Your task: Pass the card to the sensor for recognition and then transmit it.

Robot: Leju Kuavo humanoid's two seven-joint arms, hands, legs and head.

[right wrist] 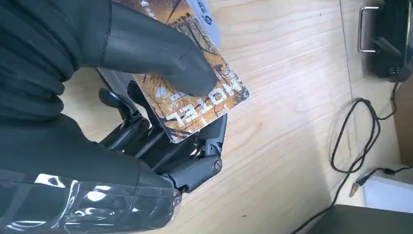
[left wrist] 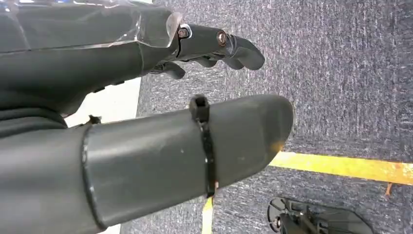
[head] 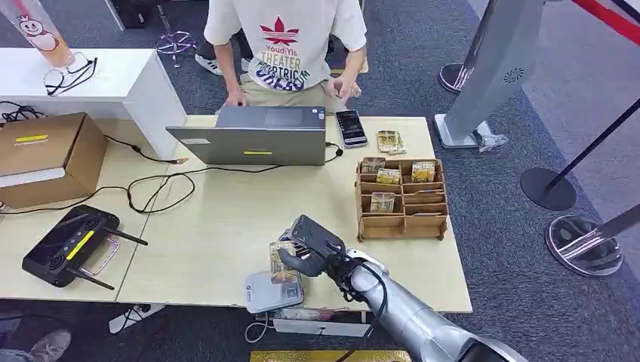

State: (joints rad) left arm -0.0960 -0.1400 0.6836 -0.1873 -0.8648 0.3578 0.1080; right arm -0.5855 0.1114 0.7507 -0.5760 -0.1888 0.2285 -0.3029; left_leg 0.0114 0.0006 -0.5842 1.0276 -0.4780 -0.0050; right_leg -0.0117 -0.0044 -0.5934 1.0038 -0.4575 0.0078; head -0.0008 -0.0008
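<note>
Your right arm (head: 407, 313) comes up from the lower right and reaches left across the near edge of the table (head: 219, 226). Your right hand (head: 313, 249) is turned so the palm faces left, and it pinches the card (head: 283, 260) between the thumb (right wrist: 156, 53), pressed on the printed face, and the dark fingers (right wrist: 195, 170) curled underneath it. You hold the card just above the sensor (head: 272, 290), a small white pad at the near table edge; from the head view you cannot tell whether card and sensor touch.

The card is brown and orange, with a tree-like picture and the word "HOTEL" in white letters, seen reversed in the right wrist view. About half of it sticks out past the thumb.

Your left hand (left wrist: 146, 122) hangs over grey carpet (left wrist: 341, 73) with a yellow line (left wrist: 341, 165). It holds nothing, the thumb is straight and the fingers (left wrist: 224, 46) are loosely bent, apart from the thumb.

Further back on the table stand a wooden rack (head: 401, 200) with more cards in its slots, a laptop (head: 253, 136), a phone (head: 351, 127), a cardboard box (head: 45, 154) and a black controller (head: 68, 245). A person (head: 287, 45) sits behind the laptop.
</note>
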